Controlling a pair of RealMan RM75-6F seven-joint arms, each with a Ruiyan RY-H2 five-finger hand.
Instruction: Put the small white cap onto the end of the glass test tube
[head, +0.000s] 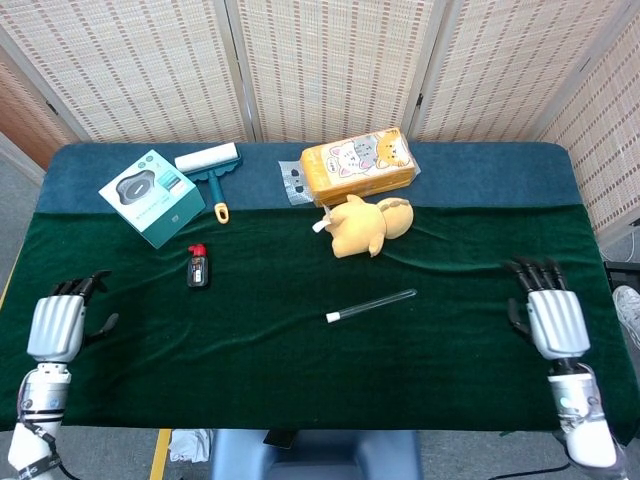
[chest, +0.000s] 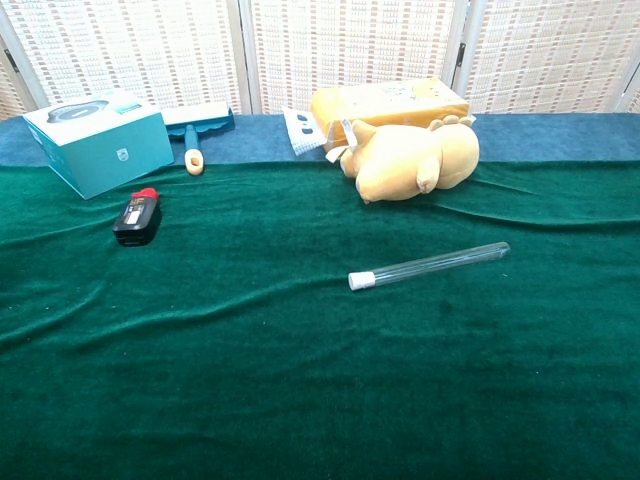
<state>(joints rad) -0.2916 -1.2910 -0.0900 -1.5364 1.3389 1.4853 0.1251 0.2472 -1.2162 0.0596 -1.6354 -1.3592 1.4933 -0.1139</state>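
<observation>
The tube (head: 372, 304) is lying flat on the green cloth (head: 300, 380) near the middle of the table, w/ the cap (head: 332, 317) sitting on its near-left end; the rounded clear end is pointing off to the right & slightly away from me. In the chest view the tube (chest: 430, 265) is running the same slant, cap (chest: 361, 281) at the lower left. Nothing is touching it.

Just beyond it, the yellow plush (head: 366, 225) is lying on the cloth — close to the tube but apart from it. Behind the plush, the cat-print pack (head: 360, 163) is sitting on the blue cloth (head: 480, 170), w/ a small white packet (head: 291, 182) against its left end. Off to the left of the tube, a small black bottle w/ a red cap (head: 197, 267) is lying on the green. Further back left, the teal box (head: 152, 197) is resting at the seam of the two cloths, & the lint roller (head: 208, 165) is lying beside it, handle pointing toward me.

My hands are both sitting out at the table edges in the head view, well apart from the tube. My left hand (head: 55, 322) is hanging at the far left edge — fingers apart, holding nothing. My right hand (head: 553, 318) is at the far right edge, fingers spread & pointing away from me, also holding nothing. The chest view isn't showing either hand.
</observation>
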